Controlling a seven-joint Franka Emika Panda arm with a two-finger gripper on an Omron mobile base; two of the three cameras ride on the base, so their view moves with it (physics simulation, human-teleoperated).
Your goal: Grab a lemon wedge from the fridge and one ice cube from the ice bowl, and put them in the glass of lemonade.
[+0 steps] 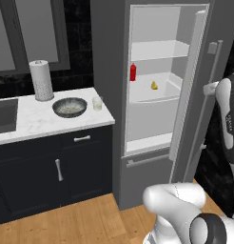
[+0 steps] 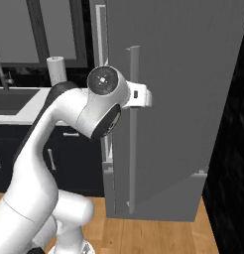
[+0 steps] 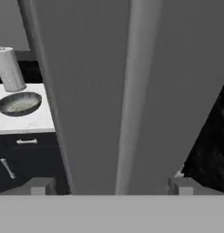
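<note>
Lemon wedge (image 1: 154, 86) visible on fridge (image 1: 152, 102) shelf; gripper (image 3: 111, 185) spread wide astride door handle (image 3: 132, 104).

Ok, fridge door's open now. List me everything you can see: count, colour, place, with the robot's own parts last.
fridge: one, matte grey, white inside, right of the counter, door swung open
door handle: one, grey vertical bar, on the open door's outer face
lemon wedge: one, yellow, on a middle fridge shelf
bottle: one, red, same shelf, left of the wedge
ice bowl: one, dark outside, pale speckled inside, on the counter
glass of lemonade: one, clear with pale liquid, just right of the bowl
paper-towel roll: one, white, behind the bowl
counter: one, white marble over dark cabinets
sink: one, dark, counter's left end
gripper: one, jaws open either side of the door handle
</note>
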